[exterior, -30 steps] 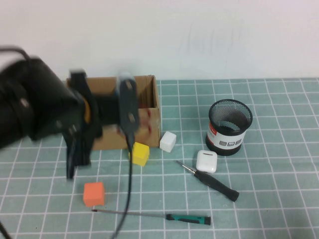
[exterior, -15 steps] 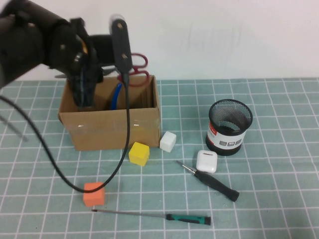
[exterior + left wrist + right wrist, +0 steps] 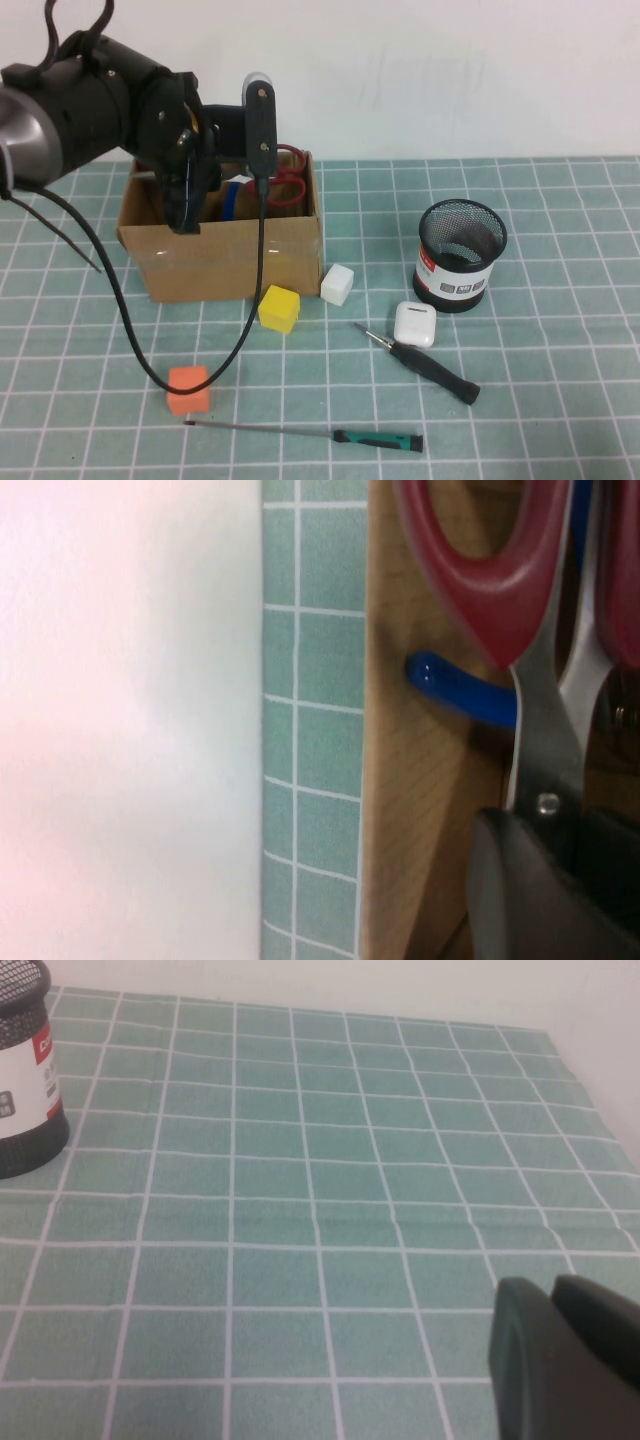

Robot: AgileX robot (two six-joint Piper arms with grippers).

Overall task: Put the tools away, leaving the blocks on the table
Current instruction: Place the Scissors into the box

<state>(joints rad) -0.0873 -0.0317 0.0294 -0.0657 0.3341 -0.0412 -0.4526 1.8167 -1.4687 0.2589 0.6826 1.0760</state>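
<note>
At the left of the table [image 3: 560,420], the left claw [image 3: 190,205] is seen over the open cardboard box [image 3: 225,262], reaching down inside it; it is gripping the red-handled scissors [image 3: 480,570], and the blue-handled pliers [image 3: 455,685] lie in the box right beside its fingers. The deposit step is judged to be in hand, with one tool already stowed. In front of the box, the orange block [image 3: 188,389], yellow block [image 3: 279,308] and white block [image 3: 337,284] are left on the mat. Nearer the front edge lies the long thin screwdriver [image 3: 310,433]; further right, the short black-handled screwdriver [image 3: 425,364] rests just beside the white earbud case [image 3: 414,324], with a mesh pen cup [image 3: 460,255] behind. The right claw [image 3: 565,1360] is held shut, parked low over bare mat at the right. Next, a release of the scissors, a lift clear of the box and a reach to a screwdriver would be called for, without the blocks being nudged.
</note>
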